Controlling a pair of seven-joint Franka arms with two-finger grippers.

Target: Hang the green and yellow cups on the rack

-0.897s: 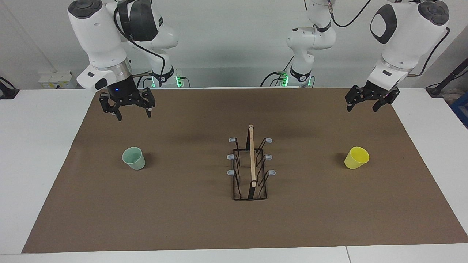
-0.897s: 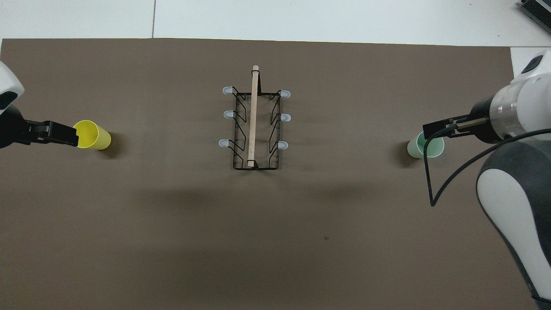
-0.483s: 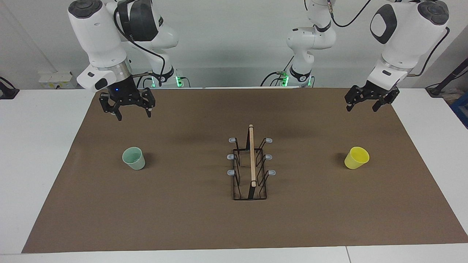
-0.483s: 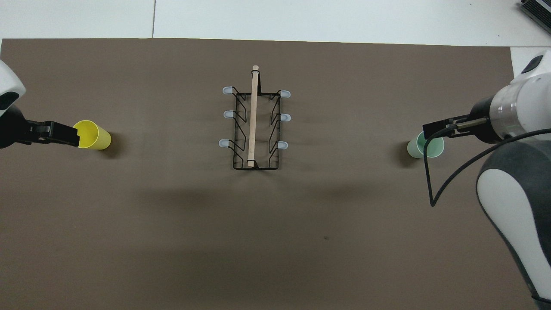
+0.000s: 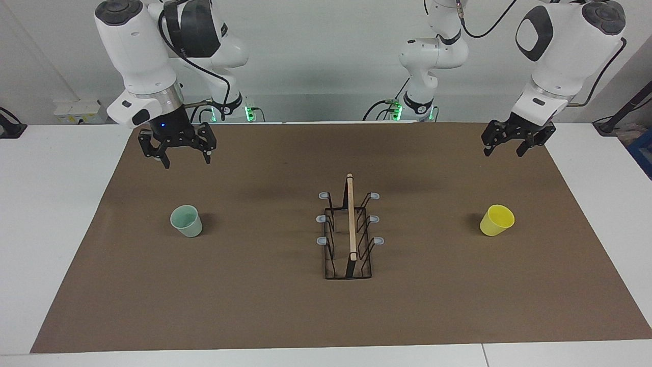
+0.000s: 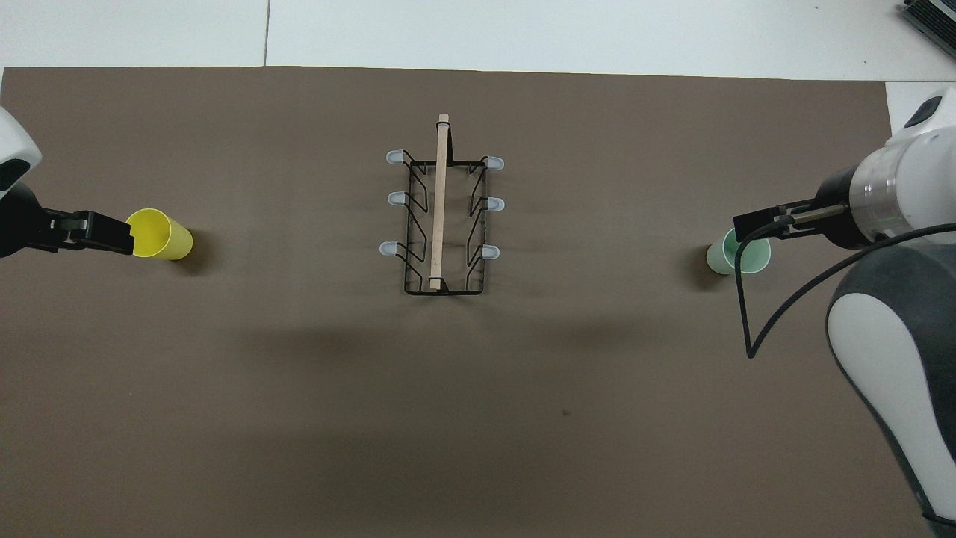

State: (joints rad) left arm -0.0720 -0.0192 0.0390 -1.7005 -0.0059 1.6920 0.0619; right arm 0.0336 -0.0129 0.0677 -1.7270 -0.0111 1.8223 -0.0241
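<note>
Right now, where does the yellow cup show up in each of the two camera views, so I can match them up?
Facing view: the yellow cup stands on the brown mat toward the picture's right edge, level with the rack.
Overhead view: the yellow cup sits near the picture's left edge, again level with the rack.
Shared landmark: the rack with its wooden bar, mid-mat in both; the cup lies toward the left arm's end.

The left gripper (image 5: 503, 151) has narrowed its jaws a little: its two tips stand closer together than a moment ago (though a clear gap is left between them, with nothing in it). It has not drawn away from the yellow cup (image 5: 496, 220), and in the overhead view its tip still overlaps the cup's rim.
</note>
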